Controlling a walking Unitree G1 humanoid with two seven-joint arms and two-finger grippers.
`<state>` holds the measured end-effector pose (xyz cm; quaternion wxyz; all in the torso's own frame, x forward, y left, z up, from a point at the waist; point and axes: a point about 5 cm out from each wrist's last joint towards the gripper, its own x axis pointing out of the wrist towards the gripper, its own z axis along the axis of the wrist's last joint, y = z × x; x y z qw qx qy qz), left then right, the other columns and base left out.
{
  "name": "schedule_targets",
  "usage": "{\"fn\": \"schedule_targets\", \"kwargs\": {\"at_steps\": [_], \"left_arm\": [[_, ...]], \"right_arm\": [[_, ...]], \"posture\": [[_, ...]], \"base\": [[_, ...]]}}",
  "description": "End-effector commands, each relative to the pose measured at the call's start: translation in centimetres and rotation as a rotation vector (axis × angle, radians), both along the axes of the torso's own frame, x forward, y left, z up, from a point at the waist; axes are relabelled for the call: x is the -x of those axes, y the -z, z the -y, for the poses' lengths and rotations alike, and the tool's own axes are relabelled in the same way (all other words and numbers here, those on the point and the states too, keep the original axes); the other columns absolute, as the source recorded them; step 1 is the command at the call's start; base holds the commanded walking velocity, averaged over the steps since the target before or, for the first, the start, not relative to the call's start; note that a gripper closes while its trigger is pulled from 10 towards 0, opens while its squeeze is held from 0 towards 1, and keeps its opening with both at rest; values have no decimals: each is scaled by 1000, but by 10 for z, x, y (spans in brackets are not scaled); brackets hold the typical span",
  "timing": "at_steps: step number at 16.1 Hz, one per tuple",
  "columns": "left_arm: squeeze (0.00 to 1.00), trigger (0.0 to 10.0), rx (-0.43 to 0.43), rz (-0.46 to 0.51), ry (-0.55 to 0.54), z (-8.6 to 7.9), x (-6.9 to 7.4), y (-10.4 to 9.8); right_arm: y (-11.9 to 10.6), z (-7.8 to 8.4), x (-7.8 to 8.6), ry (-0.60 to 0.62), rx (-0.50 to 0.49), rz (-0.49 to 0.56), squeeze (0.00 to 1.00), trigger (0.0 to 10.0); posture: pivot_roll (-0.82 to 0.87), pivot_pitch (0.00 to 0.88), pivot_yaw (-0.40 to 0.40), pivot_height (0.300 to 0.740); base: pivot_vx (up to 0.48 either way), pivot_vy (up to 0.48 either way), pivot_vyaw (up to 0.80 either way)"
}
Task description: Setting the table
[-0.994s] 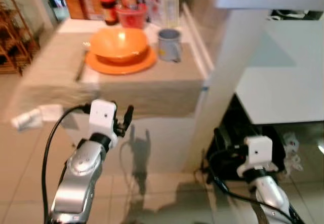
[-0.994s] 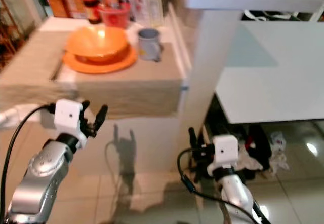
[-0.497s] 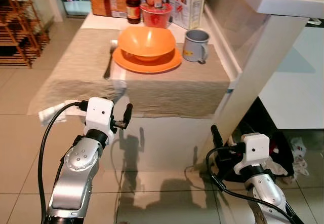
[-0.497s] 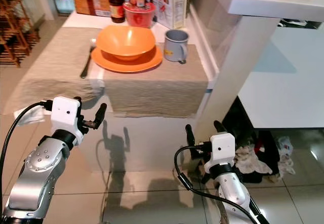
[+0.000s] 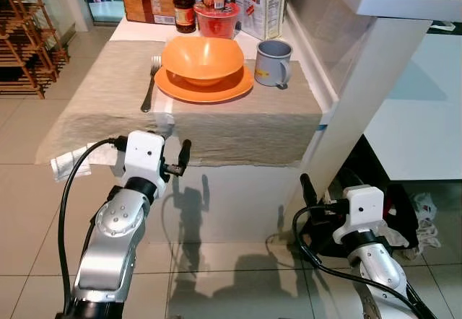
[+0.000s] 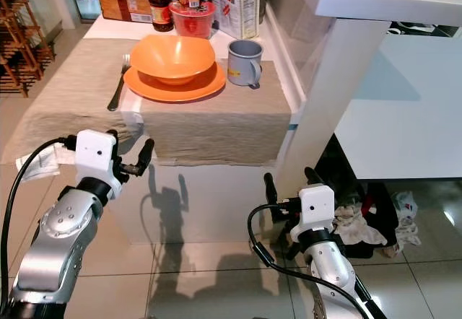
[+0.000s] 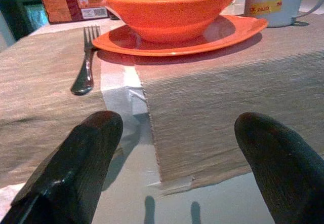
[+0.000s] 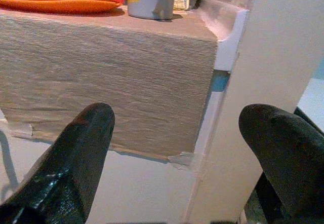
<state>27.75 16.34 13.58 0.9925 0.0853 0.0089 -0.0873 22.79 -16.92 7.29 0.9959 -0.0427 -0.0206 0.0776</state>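
Ahead, a white table (image 5: 216, 182) under beige cloth (image 5: 238, 128) holds an orange bowl (image 5: 202, 58) on its plate (image 5: 206, 88), fork (image 5: 148, 88) beside, grey mug (image 5: 273, 63) with an unreadable yellow label. Both grippers, left (image 5: 173, 164) and right (image 5: 314, 193), hang spread and empty before its edge over tiled floor (image 5: 29, 211).

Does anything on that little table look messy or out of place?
Mostly tidy: the orange bowl sits centred on its orange plate, fork and grey mug alongside. Only the two beige cloths look odd: taped down, with a bare gap between them.

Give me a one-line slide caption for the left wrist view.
Open left gripper faces a set place: orange bowl on orange plate, fork beside it.
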Motion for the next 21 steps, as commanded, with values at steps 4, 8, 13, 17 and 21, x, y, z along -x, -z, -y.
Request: {"fn": "schedule_targets", "kwargs": {"at_steps": [4, 8, 13, 17, 21], "left_arm": [[0, 10000, -15, 63, -17, -2, -18, -20], [0, 10000, 35, 3, -2, 6, -7, -1], [0, 10000, 41, 9, 1, 10, -9, -3], [0, 10000, 41, 9, 1, 10, -9, -3], [0, 10000, 41, 9, 1, 10, -9, -3]], "right_arm": [[5, 2, -2, 4, 7, 10, 0, 10000], [10, 7, -1, 28, 6, 6, 0, 10000], [12, 8, 0, 23, 12, 2, 0, 10000], [12, 8, 0, 23, 12, 2, 0, 10000], [12, 8, 0, 23, 12, 2, 0, 10000]], "posture": [[-51, 0, 1, 740], [-74, 0, -1, 740], [-78, 0, -8, 740], [-78, 0, -8, 740], [-78, 0, -8, 740]], "base": [[0, 0, 0], [0, 0, 0], [348, 0, 0], [435, 0, 0], [435, 0, 0]]}}
